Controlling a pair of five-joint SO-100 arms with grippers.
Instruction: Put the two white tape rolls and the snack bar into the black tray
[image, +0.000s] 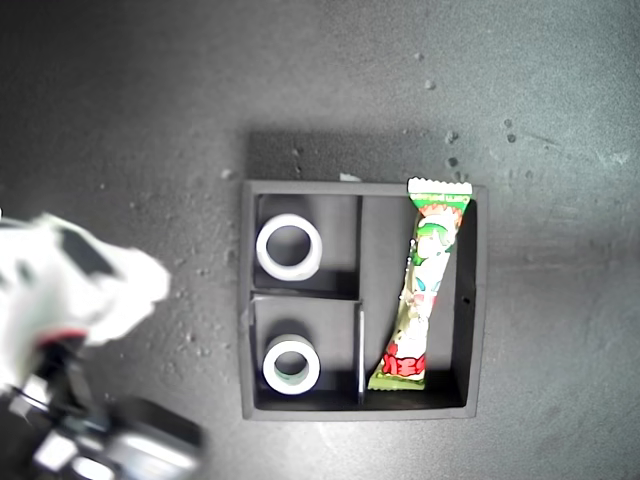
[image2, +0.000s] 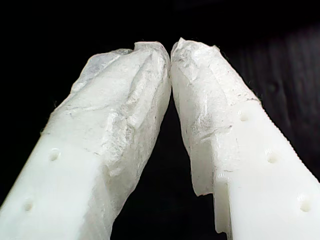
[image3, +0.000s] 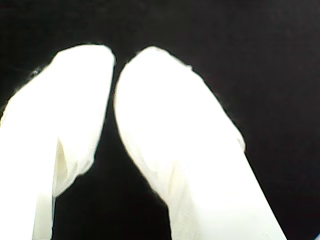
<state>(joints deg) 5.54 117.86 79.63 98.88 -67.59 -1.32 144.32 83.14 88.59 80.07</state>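
Exterior view, left edge: a blurred white arm (image: 85, 285) with dark hardware below it, standing clear of the black tray (image: 478, 300); the wrist views do not let me say which arm it is. To that arm's right in the exterior view sits the tray, with the all-white tape roll (image: 289, 248) in the upper small compartment and the tape roll with the greenish core (image: 291, 365) in the lower small one, both lying flat. Further right, the snack bar (image: 425, 290) lies lengthwise in the tall compartment, red-lettered end toward the view's bottom, its top end resting on the tray's upper wall. My first gripper (image2: 170, 52) has its wrapped tips touching, nothing between them, dark background only. My second gripper (image3: 116, 65) shows tips nearly together, also empty; overexposed, so detail is poor.
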